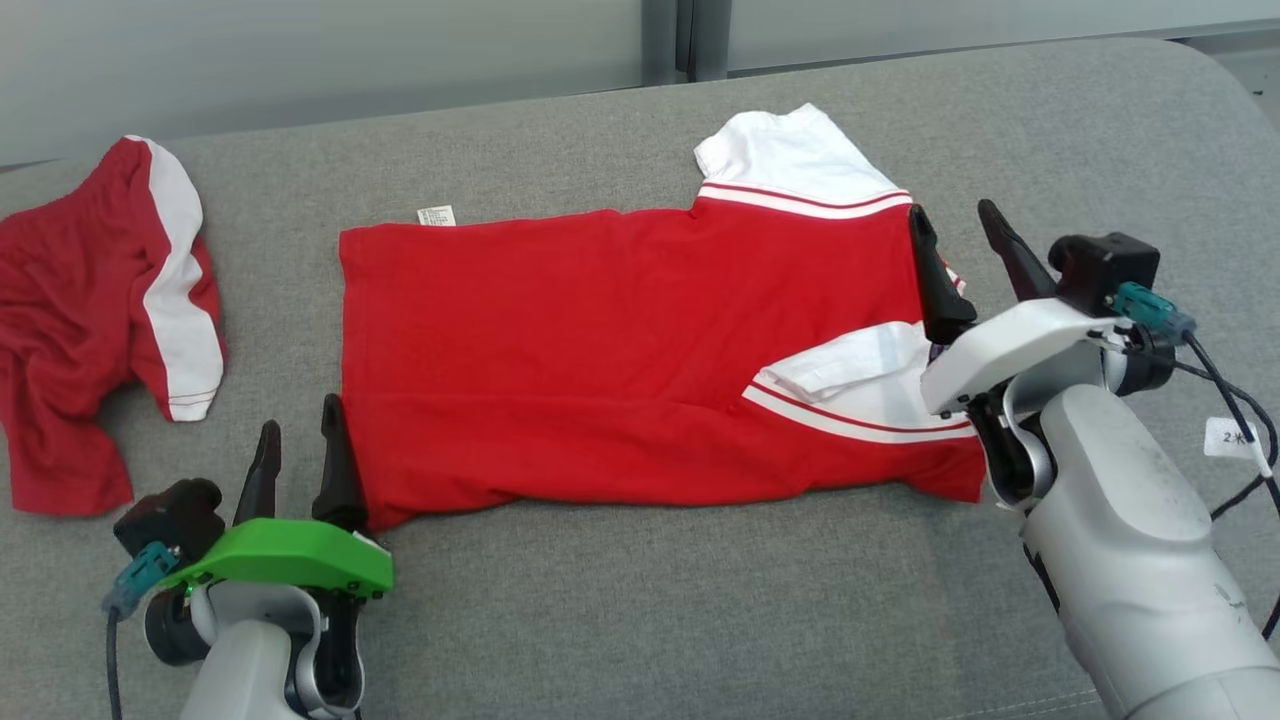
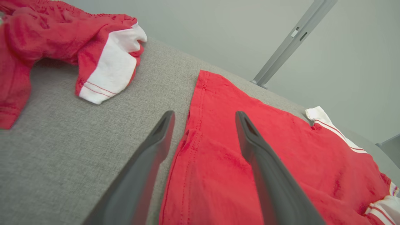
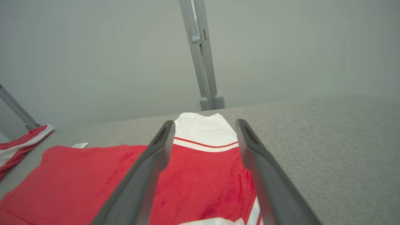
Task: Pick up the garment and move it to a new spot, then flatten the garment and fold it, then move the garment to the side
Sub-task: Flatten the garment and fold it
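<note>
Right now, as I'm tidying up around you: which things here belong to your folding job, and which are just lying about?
Job: shirt, laid flat; left gripper, open at its hem; right gripper, open by its sleeves.
Lying about: shorts, crumpled at the left, apart from the shirt.

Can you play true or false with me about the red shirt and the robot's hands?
1. The red shirt lies spread out on the grey cushion. True.
2. The left gripper is pinching the shirt shut. False: its fingers stand apart, pinching nothing.
3. A second red and white garment lies crumpled to the shirt's left. True.
4. The shirt's sleeves are blue. False: they are white with red stripes.
5. The right gripper is open. True.
</note>
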